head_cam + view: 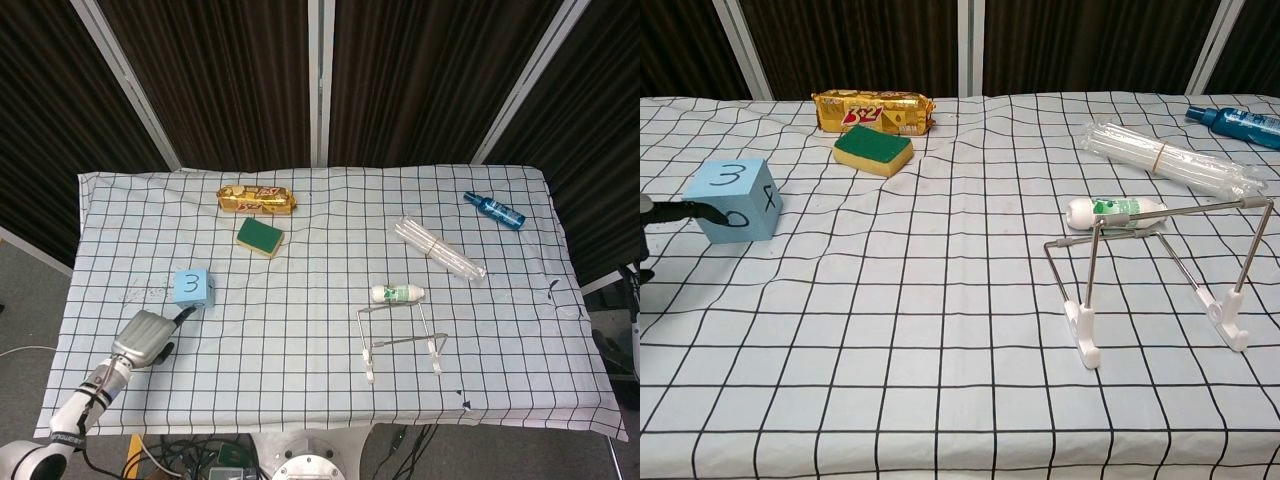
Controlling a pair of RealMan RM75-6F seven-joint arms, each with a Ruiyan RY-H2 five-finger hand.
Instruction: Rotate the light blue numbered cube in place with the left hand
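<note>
The light blue numbered cube (193, 287) (734, 199) sits on the checked cloth at the left, its top face showing a 3. My left hand (146, 337) lies on the table just in front of and left of the cube, holding nothing. One dark fingertip (187, 311) reaches up to the cube's near face; in the chest view that fingertip (700, 210) lies across the cube's front face. Whether it touches the cube I cannot tell. My right hand shows only partly, at the right edge of the head view.
A green and yellow sponge (260, 237) and a gold biscuit packet (257, 198) lie behind the cube. A wire stand (400, 343), a small white bottle (397, 293), a clear tube bundle (436, 247) and a blue spray bottle (493, 210) are to the right.
</note>
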